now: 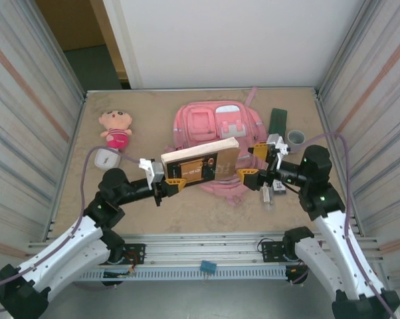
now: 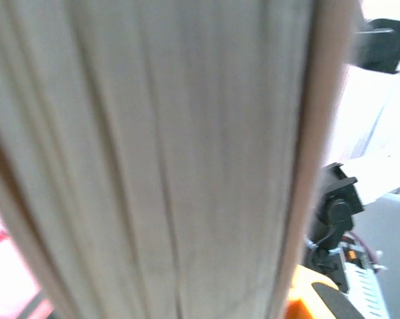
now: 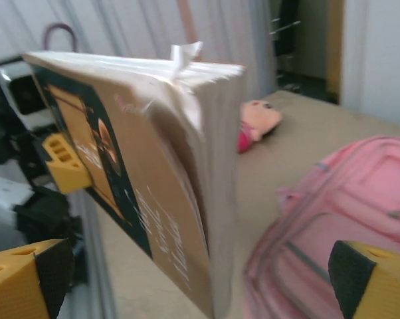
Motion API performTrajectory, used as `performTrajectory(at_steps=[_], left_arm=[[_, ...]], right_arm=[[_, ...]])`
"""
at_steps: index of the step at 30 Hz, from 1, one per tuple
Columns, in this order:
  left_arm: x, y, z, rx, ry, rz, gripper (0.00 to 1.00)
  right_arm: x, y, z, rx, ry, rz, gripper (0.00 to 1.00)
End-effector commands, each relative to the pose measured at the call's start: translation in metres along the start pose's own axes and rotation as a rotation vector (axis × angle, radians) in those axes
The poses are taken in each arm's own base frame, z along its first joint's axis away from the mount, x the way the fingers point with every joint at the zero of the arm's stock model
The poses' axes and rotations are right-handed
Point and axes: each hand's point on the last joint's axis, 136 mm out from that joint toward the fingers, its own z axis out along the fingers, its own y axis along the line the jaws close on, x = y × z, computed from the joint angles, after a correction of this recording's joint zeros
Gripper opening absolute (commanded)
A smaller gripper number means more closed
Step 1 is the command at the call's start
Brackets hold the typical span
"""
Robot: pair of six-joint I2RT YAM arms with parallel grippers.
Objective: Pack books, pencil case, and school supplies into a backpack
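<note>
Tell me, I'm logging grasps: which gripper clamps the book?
The left gripper, at the book's left end; the right gripper's fingers stand apart around it.

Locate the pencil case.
In the top view, the pencil case lies far right, just right of the backpack, with a grey ring beside it.

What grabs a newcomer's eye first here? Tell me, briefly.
A brown book is held on edge at mid-table, over the near end of the pink backpack. The left pincer is clamped on its left end, and the right pincer is open at its right end. A pink plush doll lies at the far left.
</note>
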Motion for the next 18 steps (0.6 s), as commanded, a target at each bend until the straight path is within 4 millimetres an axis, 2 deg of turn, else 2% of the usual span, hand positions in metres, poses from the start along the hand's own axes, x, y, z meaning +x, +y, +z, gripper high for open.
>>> performTrajectory(at_steps=[1,8,15,18], left_arm=[[-0.048,-0.022,0.003,0.135,-0.093,-0.019,0.00],[-0.060,-0.031,0.009,0.228,-0.138,-0.041,0.00],[-0.067,-0.034,0.003,0.223,-0.183,-0.014,0.00],[-0.069,-0.033,0.001,0.210,-0.184,-0.021,0.00]], right_arm=[[-0.017,0.034,0.006,-0.248,-0.010,0.041,0.99],[-0.013,0.067,0.013,-0.443,0.052,-0.029,0.99],[-0.006,0.063,0.014,-0.425,0.068,-0.006,1.00],[-0.007,0.061,0.016,-0.408,0.055,0.022,0.93]])
